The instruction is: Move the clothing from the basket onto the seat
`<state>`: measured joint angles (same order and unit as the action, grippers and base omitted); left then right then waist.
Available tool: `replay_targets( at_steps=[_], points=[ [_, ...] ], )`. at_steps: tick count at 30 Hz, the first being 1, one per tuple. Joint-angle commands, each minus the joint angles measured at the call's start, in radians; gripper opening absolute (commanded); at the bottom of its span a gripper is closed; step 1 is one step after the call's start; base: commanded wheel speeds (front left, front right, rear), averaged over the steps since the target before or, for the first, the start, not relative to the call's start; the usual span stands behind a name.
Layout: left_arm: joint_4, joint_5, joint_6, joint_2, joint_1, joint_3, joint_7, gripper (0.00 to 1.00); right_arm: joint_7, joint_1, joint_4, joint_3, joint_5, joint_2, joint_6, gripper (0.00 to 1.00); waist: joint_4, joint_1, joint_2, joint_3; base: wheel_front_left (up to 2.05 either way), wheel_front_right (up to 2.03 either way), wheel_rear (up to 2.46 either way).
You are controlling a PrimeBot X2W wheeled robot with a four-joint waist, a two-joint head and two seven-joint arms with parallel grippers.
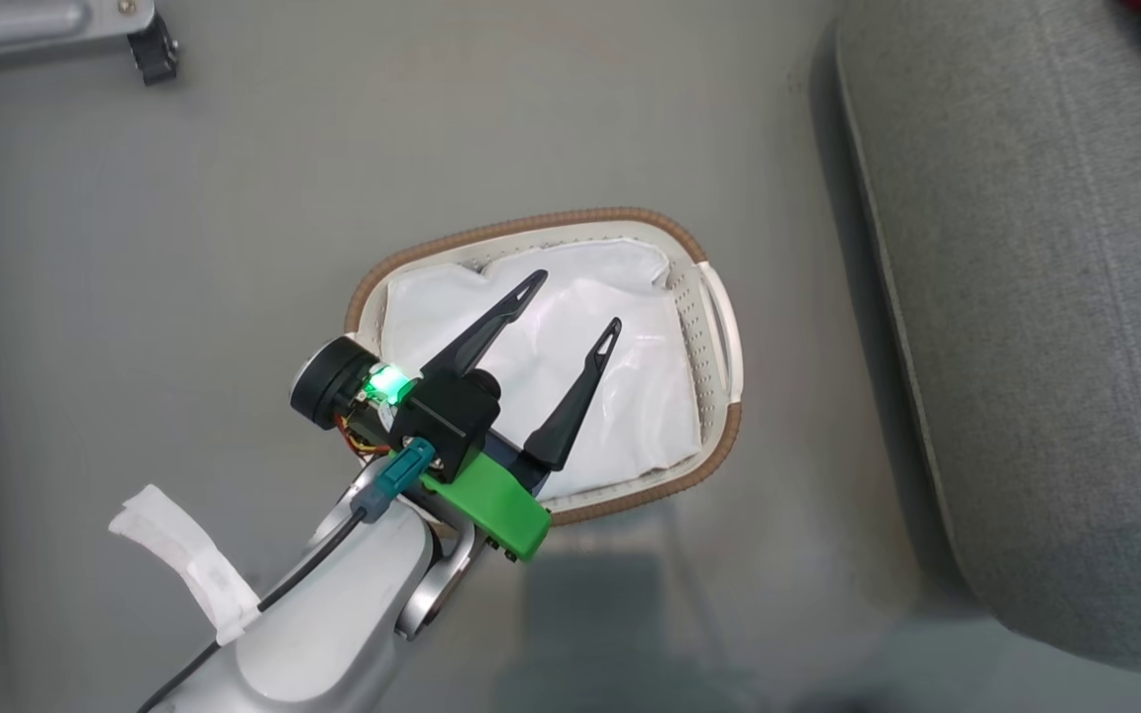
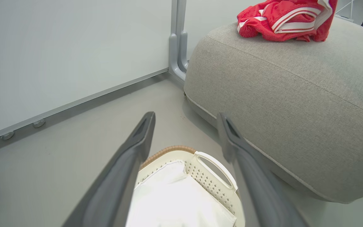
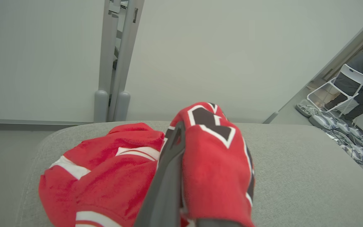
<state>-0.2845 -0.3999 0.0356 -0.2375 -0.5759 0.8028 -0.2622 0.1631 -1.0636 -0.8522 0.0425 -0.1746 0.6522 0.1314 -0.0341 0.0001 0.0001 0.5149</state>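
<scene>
The cream basket (image 1: 699,465) with a brown rim stands on the grey floor, and inside it I see its white liner (image 1: 630,376). My left gripper (image 1: 575,305) hovers open above the liner, holding nothing; in the left wrist view the left gripper (image 2: 186,126) spreads over the basket (image 2: 214,167). The grey seat (image 1: 1056,297) lies to the basket's right. Red clothing (image 2: 285,19) with white stripes rests on the seat (image 2: 295,104). My right gripper (image 3: 181,138) is shut on the red jersey (image 3: 216,164) with black numerals, just over the seat (image 3: 301,164) beside the red shorts (image 3: 106,167).
A metal frame with a black castor (image 1: 150,50) sits at the far left on the floor. White partition walls and a grey post (image 2: 176,47) stand behind the seat. A person on a white chair (image 3: 354,85) and floor cables (image 3: 342,126) are far off.
</scene>
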Motion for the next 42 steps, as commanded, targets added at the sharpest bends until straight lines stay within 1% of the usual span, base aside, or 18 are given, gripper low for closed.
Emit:
replay_targets(
  at_steps=[1,8,9,11,19,26,31,36,42],
  points=[
    [0.005,0.011,-0.002,-0.009,-0.019,-0.007,-0.004,1.00,0.020,0.025,-0.018,0.009,0.015,-0.013,-0.001,0.00,0.020,-0.0001,-0.0001,0.053,0.00,0.00,0.00],
    [0.001,0.011,-0.004,-0.018,-0.017,-0.009,-0.004,1.00,0.067,0.048,-0.065,0.014,0.048,-0.085,-0.001,0.00,-0.018,-0.0001,-0.0001,0.066,0.00,0.00,0.00],
    [0.001,0.010,-0.005,-0.020,-0.017,-0.009,-0.004,1.00,0.073,0.045,-0.066,0.019,0.052,-0.093,-0.001,0.22,-0.023,-0.0001,-0.0001,0.066,0.00,0.00,0.00],
    [0.000,0.011,-0.002,-0.023,-0.016,-0.008,-0.004,1.00,0.083,0.046,-0.067,0.020,0.061,-0.114,-0.001,1.00,-0.034,-0.0001,-0.0001,0.063,0.00,0.00,0.00],
    [-0.002,-0.001,-0.010,-0.032,0.005,-0.015,-0.004,1.00,0.101,0.110,-0.020,0.019,0.081,-0.178,-0.001,1.00,-0.069,-0.0001,-0.0001,0.025,0.00,0.00,0.00],
    [0.009,-0.012,-0.017,-0.030,0.031,-0.034,-0.004,1.00,0.103,0.226,0.092,0.056,0.087,-0.228,-0.001,1.00,-0.088,-0.0001,-0.0001,-0.024,0.00,0.00,0.00],
    [0.019,-0.024,-0.022,-0.023,0.060,-0.060,-0.004,1.00,0.103,0.305,0.153,0.081,0.104,-0.251,-0.001,1.00,-0.095,-0.0001,-0.0001,-0.067,0.00,0.00,0.00],
    [0.032,-0.033,-0.029,-0.009,0.104,-0.105,-0.004,1.00,0.103,0.351,0.198,0.089,0.117,-0.263,-0.001,1.00,-0.091,-0.0001,-0.0001,-0.120,0.00,0.00,0.00],
    [0.042,-0.036,-0.033,0.020,0.173,-0.179,-0.004,1.00,0.102,0.377,0.232,0.066,0.122,-0.277,-0.001,1.00,-0.058,-0.0001,-0.0001,-0.198,0.00,0.00,0.00]
  ],
)
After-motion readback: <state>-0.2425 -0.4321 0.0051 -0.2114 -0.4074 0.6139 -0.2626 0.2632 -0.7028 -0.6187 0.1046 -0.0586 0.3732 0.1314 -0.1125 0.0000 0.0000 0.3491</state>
